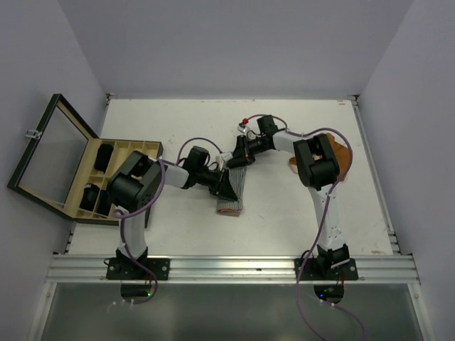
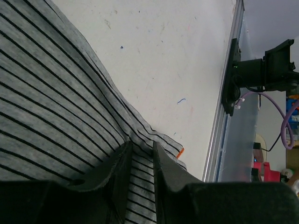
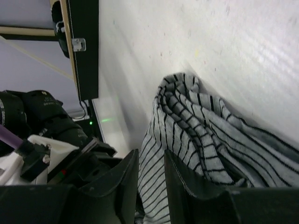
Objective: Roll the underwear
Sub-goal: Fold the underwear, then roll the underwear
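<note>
Two grippers share the grey striped underwear (image 1: 231,193), mid-table right of the box (image 1: 128,143). The left gripper (image 2: 141,150) is still part open at a thin fold; the right gripper (image 3: 150,159) clamps bunched cloth. Risk: opposing pull strips the thin fold, so the roll slackens. Box side tight; open table (image 1: 284,227) away from the box.

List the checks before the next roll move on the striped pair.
1. left gripper pinches striped underwear: not yet, fingers still apart.
2. right gripper on the same cloth: ok, fabric between its fingers.
3. roll formed: not ok, cloth bunched, not rolled.
4. orange-brown underwear apart from it: ok, lies under the right arm.
5. box lid open: ok.
6. firmness of the right gripper's hold: cannot tell.
</note>
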`<state>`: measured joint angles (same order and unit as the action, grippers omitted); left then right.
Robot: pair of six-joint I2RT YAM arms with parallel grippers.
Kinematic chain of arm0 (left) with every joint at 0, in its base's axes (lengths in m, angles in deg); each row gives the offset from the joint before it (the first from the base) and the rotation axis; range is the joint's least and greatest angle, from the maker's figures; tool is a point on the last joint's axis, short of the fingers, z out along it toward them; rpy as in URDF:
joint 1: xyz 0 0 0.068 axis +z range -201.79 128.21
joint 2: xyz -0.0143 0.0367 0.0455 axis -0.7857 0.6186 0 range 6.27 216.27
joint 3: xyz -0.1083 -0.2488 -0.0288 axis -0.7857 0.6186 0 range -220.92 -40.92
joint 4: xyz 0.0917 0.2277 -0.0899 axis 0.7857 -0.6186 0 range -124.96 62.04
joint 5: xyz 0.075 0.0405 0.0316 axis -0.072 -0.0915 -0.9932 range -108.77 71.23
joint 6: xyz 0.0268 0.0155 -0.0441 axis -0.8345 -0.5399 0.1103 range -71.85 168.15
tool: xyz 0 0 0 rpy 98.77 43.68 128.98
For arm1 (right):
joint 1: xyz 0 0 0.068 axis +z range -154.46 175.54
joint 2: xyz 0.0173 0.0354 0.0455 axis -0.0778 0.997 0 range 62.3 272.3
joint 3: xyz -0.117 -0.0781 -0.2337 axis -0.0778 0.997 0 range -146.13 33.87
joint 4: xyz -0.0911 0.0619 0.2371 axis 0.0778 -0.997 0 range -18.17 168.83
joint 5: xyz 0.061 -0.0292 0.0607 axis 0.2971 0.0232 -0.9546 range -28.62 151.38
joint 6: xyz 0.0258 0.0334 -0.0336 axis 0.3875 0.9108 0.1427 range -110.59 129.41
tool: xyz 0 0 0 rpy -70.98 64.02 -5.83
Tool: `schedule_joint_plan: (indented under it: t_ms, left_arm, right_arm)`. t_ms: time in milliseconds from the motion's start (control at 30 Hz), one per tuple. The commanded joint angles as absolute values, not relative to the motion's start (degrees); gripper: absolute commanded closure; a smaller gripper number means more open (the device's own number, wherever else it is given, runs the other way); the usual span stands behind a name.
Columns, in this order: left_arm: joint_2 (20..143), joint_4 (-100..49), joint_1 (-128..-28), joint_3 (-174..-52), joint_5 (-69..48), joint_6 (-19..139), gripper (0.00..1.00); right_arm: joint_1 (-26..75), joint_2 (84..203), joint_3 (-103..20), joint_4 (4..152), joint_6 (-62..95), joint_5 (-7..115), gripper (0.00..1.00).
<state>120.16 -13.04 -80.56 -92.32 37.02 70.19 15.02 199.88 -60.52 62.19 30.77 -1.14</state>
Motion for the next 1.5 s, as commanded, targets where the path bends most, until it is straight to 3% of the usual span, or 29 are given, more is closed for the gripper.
schedule_joint_plan:
  t_ms: [0, 233, 367, 567, 700, 933, 1233, 1467]
  left_arm:
    - [122.03, -15.83, -80.27, -93.03, 33.7, 68.36, 0.71]
    - [105.7, -23.02, -80.7, -101.73, 32.92, 62.75, 0.56]
    - [92.52, -37.86, -82.63, -104.81, 19.94, 45.02, 0.43]
    - [76.87, -50.89, -84.04, -95.44, 8.67, 18.56, 0.29]
    - [68.78, -50.66, -89.48, -86.56, 1.11, 6.24, 0.28]
    - [61.99, -37.38, -103.8, -71.25, -11.89, -7.39, 0.3]
    - [70.42, -29.37, -107.42, -69.48, -10.69, -10.3, 0.32]
    - [74.91, -29.01, -107.51, -70.45, -6.56, -14.24, 0.37]
  right_arm:
    - [14.96, 201.0, -64.46, 60.83, 28.57, 3.03, 0.67]
    - [14.78, 185.81, -67.03, 51.78, 24.62, 4.77, 0.65]
    - [14.78, 174.57, -62.38, 42.46, 18.91, 6.71, 0.64]
    - [16.01, 167.16, -50.08, 36.22, 11.35, 7.95, 0.6]
    - [18.55, 167.59, -42.26, 36.91, 8.02, 6.98, 0.53]
    - [21.55, 172.51, -38.29, 44.37, 12.37, 4.08, 0.57]
    - [21.9, 174.18, -37.85, 53.6, 23.01, 1.53, 0.62]
    - [22.87, 183.49, -38.29, 53.7, 21.19, 6.36, 0.69]
